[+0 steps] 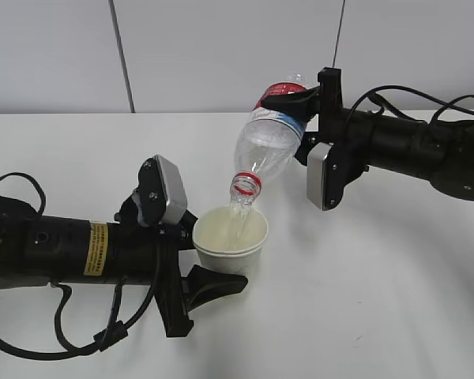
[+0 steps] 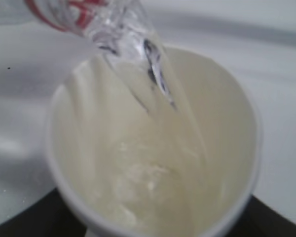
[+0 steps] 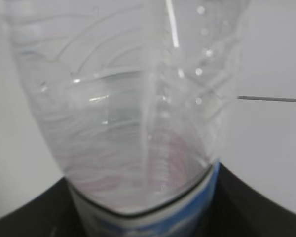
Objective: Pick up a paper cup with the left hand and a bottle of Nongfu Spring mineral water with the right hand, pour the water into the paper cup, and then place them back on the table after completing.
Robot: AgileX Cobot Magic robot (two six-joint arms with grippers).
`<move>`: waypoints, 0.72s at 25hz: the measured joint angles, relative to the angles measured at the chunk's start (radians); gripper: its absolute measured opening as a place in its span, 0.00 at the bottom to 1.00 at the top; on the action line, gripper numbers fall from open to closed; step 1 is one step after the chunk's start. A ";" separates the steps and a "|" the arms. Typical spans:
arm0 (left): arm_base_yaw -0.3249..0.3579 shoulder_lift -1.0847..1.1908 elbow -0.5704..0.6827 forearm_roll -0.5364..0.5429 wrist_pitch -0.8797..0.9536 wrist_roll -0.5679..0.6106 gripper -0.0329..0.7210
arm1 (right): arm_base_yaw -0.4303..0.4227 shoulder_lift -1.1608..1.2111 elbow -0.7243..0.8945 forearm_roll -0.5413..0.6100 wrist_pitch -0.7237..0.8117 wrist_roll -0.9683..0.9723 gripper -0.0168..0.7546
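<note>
My left gripper, on the arm with the yellow sticker, is shut on a white paper cup and holds it upright. My right gripper is shut on the clear Nongfu Spring bottle, tipped steeply with its red-ringed neck over the cup's mouth. A stream of water runs from the neck into the cup. The left wrist view shows the cup's inside and water falling from the neck, with water pooling at the bottom. The right wrist view is filled by the bottle.
The white table spreads around both arms. A grey wall with a dark vertical seam stands behind. Cables hang from the left arm near the front edge.
</note>
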 joint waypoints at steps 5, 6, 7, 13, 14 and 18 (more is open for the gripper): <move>0.000 0.000 0.000 0.002 0.003 0.000 0.60 | 0.000 0.000 0.000 0.000 -0.013 -0.002 0.52; 0.000 0.000 0.000 0.003 0.004 0.000 0.60 | 0.000 0.000 0.000 0.000 -0.013 -0.002 0.52; 0.000 0.000 0.000 0.003 0.004 0.000 0.60 | 0.000 0.000 0.000 0.000 -0.013 -0.002 0.52; 0.000 0.000 0.000 0.004 0.006 0.000 0.60 | 0.000 -0.002 0.000 0.000 -0.013 -0.002 0.52; 0.000 0.000 0.000 0.004 0.006 0.000 0.60 | 0.000 -0.002 0.000 0.000 -0.013 -0.002 0.52; 0.000 0.000 0.000 0.004 0.010 0.000 0.60 | 0.000 -0.002 0.000 0.001 -0.013 -0.002 0.52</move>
